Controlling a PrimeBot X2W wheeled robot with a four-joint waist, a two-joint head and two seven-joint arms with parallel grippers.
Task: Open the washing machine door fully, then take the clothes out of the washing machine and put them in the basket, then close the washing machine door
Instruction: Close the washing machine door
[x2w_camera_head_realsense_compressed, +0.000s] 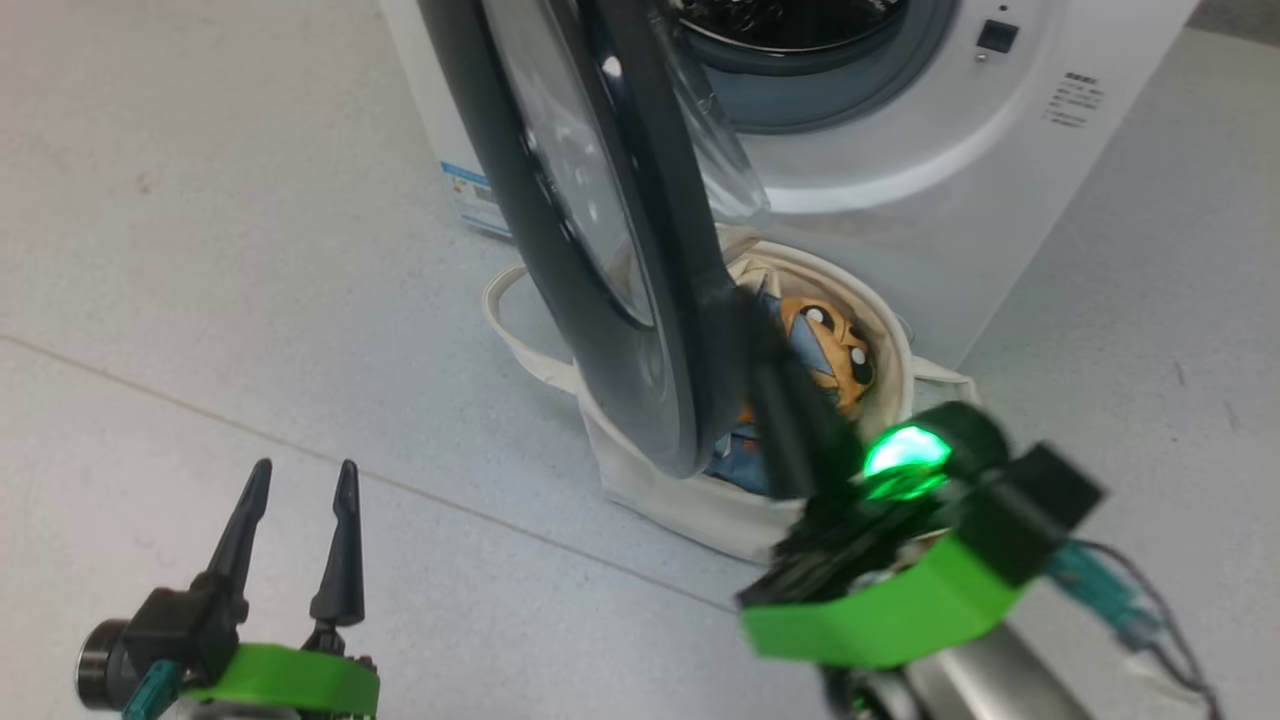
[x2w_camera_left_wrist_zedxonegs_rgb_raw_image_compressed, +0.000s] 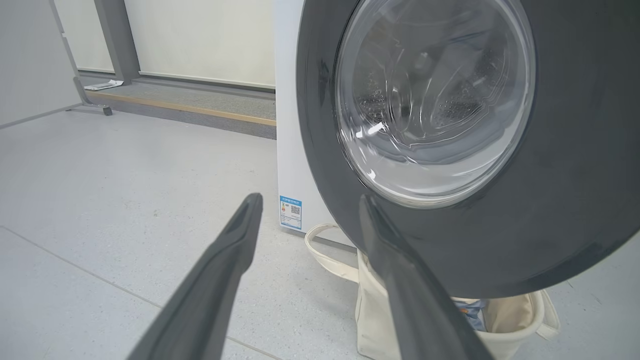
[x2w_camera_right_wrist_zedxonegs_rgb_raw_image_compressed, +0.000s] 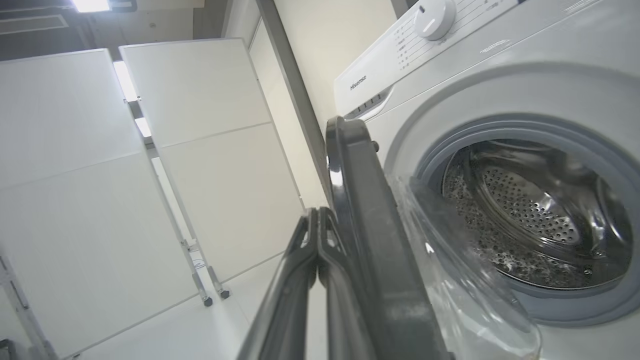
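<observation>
The washing machine (x2w_camera_head_realsense_compressed: 900, 170) stands open, its steel drum (x2w_camera_right_wrist_zedxonegs_rgb_raw_image_compressed: 530, 210) looking empty where it shows. The washing machine door (x2w_camera_head_realsense_compressed: 570, 300) is swung out, its black rim edge-on above the basket (x2w_camera_head_realsense_compressed: 680, 500). An orange-and-blue piece of the clothes (x2w_camera_head_realsense_compressed: 830, 350) lies in the basket. My right gripper (x2w_camera_head_realsense_compressed: 760, 350) is shut with nothing between its fingers, and its fingertips (x2w_camera_right_wrist_zedxonegs_rgb_raw_image_compressed: 316, 220) rest against the outer side of the door (x2w_camera_right_wrist_zedxonegs_rgb_raw_image_compressed: 370, 225) rim. My left gripper (x2w_camera_head_realsense_compressed: 305, 470) stands open over the floor at the lower left, apart from the door (x2w_camera_left_wrist_zedxonegs_rgb_raw_image_compressed: 550, 200).
A blue label sticker (x2w_camera_left_wrist_zedxonegs_rgb_raw_image_compressed: 290, 212) marks the machine's side. Open grey floor lies left of the machine. White wheeled partition panels (x2w_camera_right_wrist_zedxonegs_rgb_raw_image_compressed: 210, 150) stand beyond the door. A raised platform edge (x2w_camera_left_wrist_zedxonegs_rgb_raw_image_compressed: 190, 107) runs along the back wall.
</observation>
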